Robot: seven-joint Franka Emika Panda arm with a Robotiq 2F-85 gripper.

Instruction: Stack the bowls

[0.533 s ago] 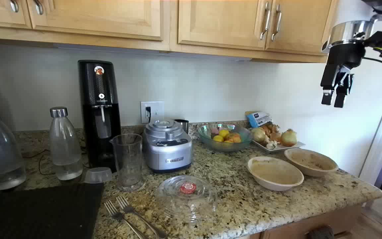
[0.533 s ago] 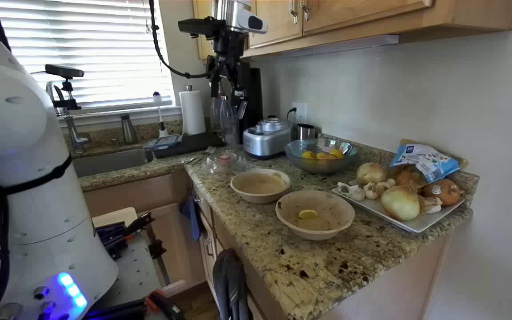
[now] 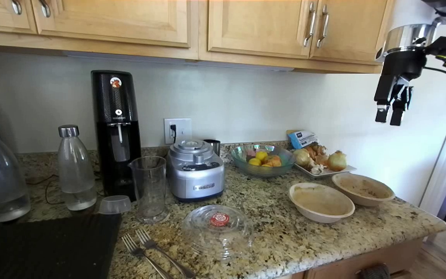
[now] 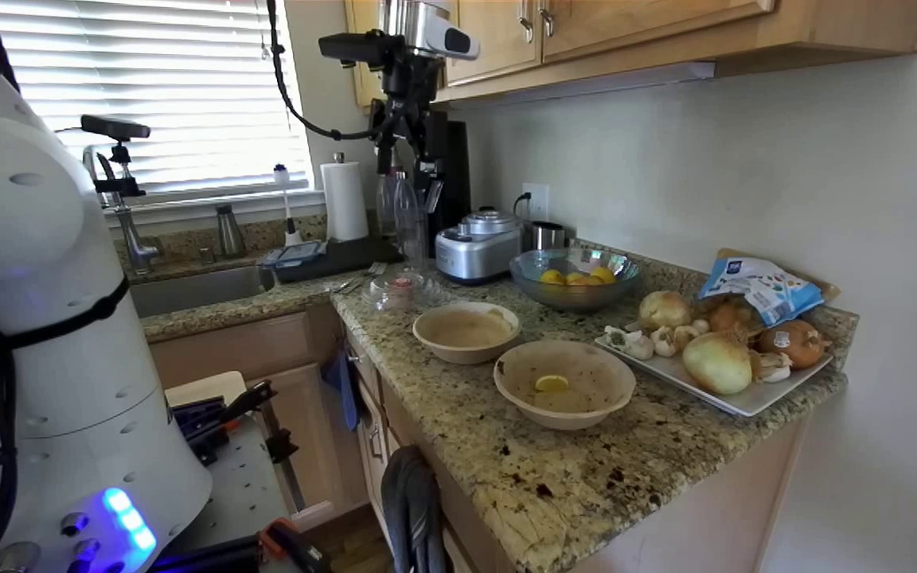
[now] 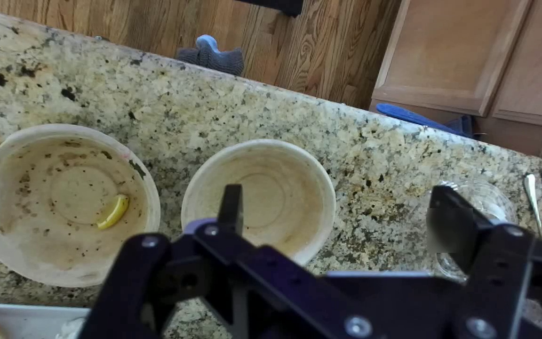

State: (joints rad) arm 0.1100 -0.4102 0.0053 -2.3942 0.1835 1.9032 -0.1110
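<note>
Two beige bowls stand side by side, apart, on the counter. The emptied bowl [image 3: 321, 201] shows in both exterior views [image 4: 466, 333] and in the wrist view [image 5: 280, 183]. The other bowl [image 3: 362, 188], stained inside, holds a lemon wedge [image 4: 552, 383]; this bowl shows in both exterior views [image 4: 566, 406] and the wrist view [image 5: 78, 195]. My gripper [image 3: 388, 117] hangs high above the counter, also seen in an exterior view [image 4: 408, 183]. In the wrist view its fingers [image 5: 337, 193] are wide apart with nothing between them; the left finger covers part of the emptied bowl.
A glass bowl of fruit [image 3: 263, 162] and a white tray with onions and garlic [image 4: 713, 382] stand near the wall. A clear plastic lid [image 3: 219, 232], forks [image 3: 157, 252] and a food processor [image 3: 196, 172] share the counter. Cabinets [image 3: 261, 31] hang above.
</note>
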